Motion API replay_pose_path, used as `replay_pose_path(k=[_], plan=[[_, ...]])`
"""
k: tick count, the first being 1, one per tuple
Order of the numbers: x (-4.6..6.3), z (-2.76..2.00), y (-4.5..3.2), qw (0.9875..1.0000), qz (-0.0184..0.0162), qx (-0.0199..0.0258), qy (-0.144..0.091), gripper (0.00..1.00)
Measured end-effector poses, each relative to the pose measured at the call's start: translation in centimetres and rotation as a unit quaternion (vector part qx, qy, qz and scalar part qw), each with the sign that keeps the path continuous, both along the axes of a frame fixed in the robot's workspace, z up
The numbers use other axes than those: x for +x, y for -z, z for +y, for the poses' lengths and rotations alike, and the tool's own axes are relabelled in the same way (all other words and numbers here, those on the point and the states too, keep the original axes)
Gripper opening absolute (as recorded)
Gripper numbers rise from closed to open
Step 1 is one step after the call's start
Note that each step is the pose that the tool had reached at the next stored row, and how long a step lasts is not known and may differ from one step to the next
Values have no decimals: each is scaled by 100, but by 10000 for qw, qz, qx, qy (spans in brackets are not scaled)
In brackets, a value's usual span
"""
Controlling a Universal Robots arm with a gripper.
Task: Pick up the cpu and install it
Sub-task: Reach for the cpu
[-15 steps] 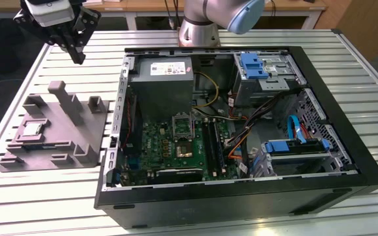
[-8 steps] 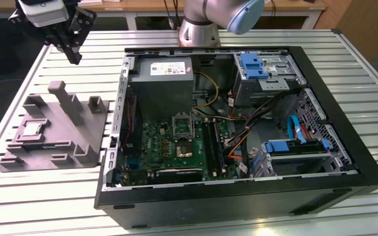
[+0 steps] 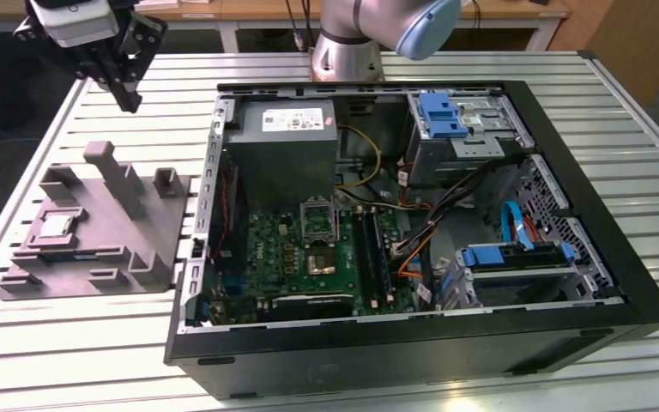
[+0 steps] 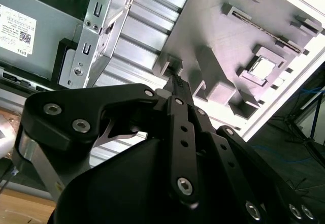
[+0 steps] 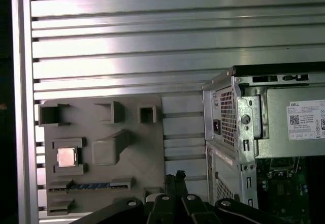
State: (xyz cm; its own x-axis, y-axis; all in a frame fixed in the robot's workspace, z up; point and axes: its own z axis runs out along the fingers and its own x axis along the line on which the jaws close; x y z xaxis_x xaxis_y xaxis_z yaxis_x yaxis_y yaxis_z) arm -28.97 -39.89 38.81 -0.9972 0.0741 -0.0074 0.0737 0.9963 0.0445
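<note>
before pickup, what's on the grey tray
The cpu lies flat in a square pocket of the grey tray, beside upright posts; a thin bluish strip sits in a slot. Whatever is under the cpu is covered.

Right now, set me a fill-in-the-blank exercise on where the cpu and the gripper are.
1. The gripper hangs above the table, holding ___.
2. The cpu lies in a recess of the grey moulded ___.
3. In the exterior view, that recess is on the view's ___ of the open computer case.

Missing words: nothing; tray; left.
</note>
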Motion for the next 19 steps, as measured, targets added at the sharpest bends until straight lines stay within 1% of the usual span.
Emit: replay_pose_path(k=[19], plan=[[-46, 0, 4, 10000, 3, 0, -1, 11]])
